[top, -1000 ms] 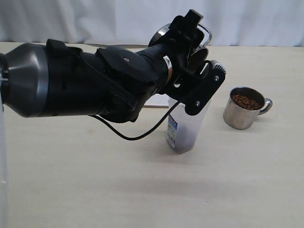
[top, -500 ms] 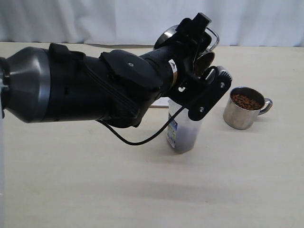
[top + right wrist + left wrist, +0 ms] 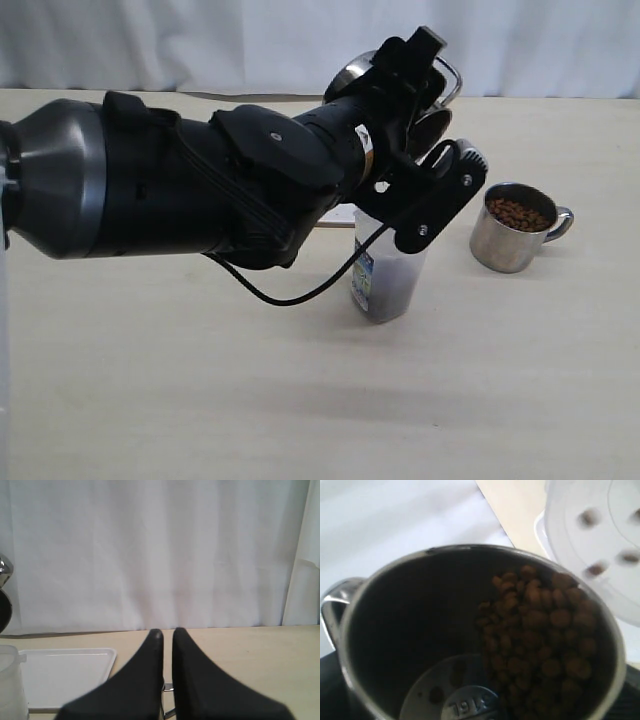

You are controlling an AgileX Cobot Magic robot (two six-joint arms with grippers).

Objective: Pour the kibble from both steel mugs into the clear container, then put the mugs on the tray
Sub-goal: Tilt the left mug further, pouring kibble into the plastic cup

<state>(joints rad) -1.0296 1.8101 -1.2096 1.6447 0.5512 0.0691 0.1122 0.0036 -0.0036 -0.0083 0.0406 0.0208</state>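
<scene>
My left gripper (image 3: 430, 122) is shut on a steel mug (image 3: 352, 70) and holds it tipped over the mouth of the clear container (image 3: 392, 282). In the left wrist view the kibble (image 3: 540, 630) lies piled against the lower side of this mug (image 3: 375, 610), and a few pellets (image 3: 590, 517) are falling into the container (image 3: 580, 550). The second steel mug (image 3: 508, 245) stands upright to the right of the container, full of kibble (image 3: 518, 213). My right gripper (image 3: 167, 632) is shut on nothing and hangs above the table; the exterior view does not show it. The white tray (image 3: 65, 675) lies behind the container.
The left arm's bulky black body (image 3: 180, 180) covers the left middle of the table and most of the tray, and its cable (image 3: 290, 290) loops down in front of the container. A white curtain (image 3: 160, 550) closes off the back edge.
Over the last second the left gripper shifted a little to the right with the mug and kept it tipped over the container. The second mug and the right gripper stayed still.
</scene>
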